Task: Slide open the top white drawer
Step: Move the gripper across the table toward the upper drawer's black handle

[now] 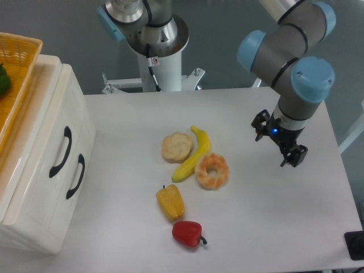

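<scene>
Top white drawer (42,151) closed in the cabinet (34,239) at far left, black handle (61,152) facing the table (273,227). Gripper (277,141) well apart from it at right, hanging empty above the tabletop, fingers spread. Arm (290,57) bent down from upper right, wrist pointing downward. Between them: banana (195,153), doughnut (212,170), yellow pepper (170,202), red pepper (187,233).

Bright, even overhead light, diffuse. Shadows soft and short beneath banana (193,153), red pepper (187,233). Mild glare on glossy cabinet (40,187) edges and metal robot base (156,31). White table (256,227) near overexposed. Focus sharp throughout; no motion blur. Slight wide-angle stretch at corners.
</scene>
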{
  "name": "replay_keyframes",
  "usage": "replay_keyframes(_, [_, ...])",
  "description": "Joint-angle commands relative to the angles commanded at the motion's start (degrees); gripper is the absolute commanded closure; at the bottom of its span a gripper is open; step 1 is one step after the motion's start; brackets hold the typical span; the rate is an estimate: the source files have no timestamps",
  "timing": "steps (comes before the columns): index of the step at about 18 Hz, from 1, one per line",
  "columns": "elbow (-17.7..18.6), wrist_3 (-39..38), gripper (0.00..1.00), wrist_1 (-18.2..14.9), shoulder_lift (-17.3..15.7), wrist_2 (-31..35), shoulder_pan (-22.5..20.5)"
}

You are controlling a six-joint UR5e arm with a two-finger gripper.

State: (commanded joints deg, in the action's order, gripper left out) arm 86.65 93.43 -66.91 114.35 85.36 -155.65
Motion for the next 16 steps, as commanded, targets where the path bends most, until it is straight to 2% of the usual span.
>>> replay_keyframes(1, [2.02,-1.74,0.00,2.46,-0.52,-1.58,-0.44])
replay_keyframes(2, [3.43,-3.41,0.00,3.53,-1.05,-2.12,-1.05])
replay_keyframes(4, [4.32,-5.35,0.00,3.28,-2.55,-1.34,-0.53])
replay_keyframes(6, [5.02,-11.22,0.00,2.67,-3.77,-0.81,1.39])
replay_keyframes(11, [4.85,-27.13,0.00,-3.57,-7.47,-1.07,8.33])
replay_keyframes(16, [4.06,-38.04,0.00,-8.76,-9.32,-4.84,13.96])
